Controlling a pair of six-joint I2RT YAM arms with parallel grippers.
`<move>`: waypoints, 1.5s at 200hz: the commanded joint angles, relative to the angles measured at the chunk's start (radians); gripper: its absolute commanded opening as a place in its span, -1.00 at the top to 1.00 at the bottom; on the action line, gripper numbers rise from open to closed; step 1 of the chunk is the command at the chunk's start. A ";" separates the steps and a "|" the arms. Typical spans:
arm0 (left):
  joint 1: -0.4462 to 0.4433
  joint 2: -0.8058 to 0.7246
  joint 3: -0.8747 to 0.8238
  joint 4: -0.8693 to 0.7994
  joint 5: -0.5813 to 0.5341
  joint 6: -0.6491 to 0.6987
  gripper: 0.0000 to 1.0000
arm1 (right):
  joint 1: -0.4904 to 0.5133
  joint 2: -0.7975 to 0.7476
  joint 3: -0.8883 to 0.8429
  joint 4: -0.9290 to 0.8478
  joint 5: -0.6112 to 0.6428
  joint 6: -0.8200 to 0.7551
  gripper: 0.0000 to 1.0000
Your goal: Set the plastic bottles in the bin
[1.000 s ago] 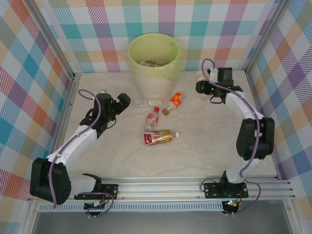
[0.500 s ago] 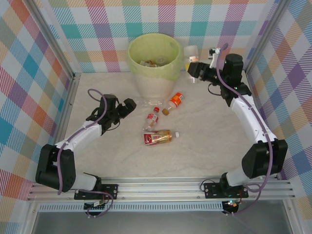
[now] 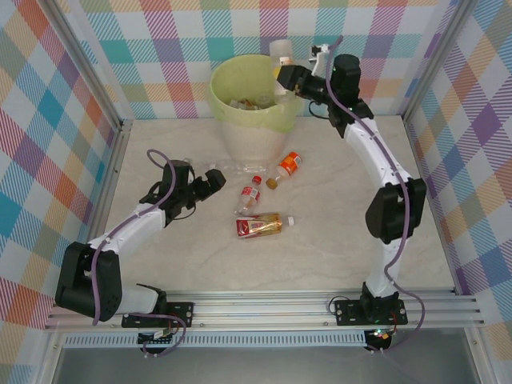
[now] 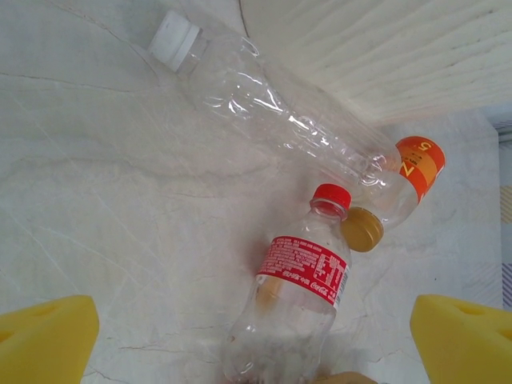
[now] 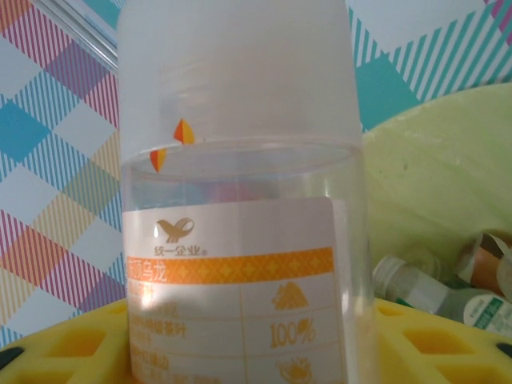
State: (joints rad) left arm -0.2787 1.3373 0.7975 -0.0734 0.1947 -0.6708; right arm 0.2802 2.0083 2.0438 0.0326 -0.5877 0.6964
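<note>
table (image 3: 352, 240): pale, marbled surface
bin (image 3: 250, 141): stands at the far side
clear bottle (image 3: 238, 166): white cap, lying at the bin's foot
orange-labelled bottle (image 3: 286, 166): gold cap, against the clear bottle
red-labelled bottle (image 3: 251, 194): lying just beside
red-and-yellow bottle (image 3: 259, 226): lying nearest, apart

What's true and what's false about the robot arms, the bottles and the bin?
The right gripper holds a bottle up near the bin. True.
The left gripper holds a bottle too. False: it is open and empty.
The bin is empty. False: bottles lie inside it.
The red-labelled bottle on the table has a red cap. True.
</note>
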 commanded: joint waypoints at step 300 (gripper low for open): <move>-0.243 0.240 0.186 -0.089 -0.086 0.197 -1.00 | 0.039 -0.538 -0.562 -0.287 0.293 -0.264 -0.99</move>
State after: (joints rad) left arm -0.4770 1.5387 0.9360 -0.1139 0.1474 -0.5243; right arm 0.3130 1.5719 1.5997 -0.3290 -0.3649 0.4328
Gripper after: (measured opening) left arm 0.997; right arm 0.996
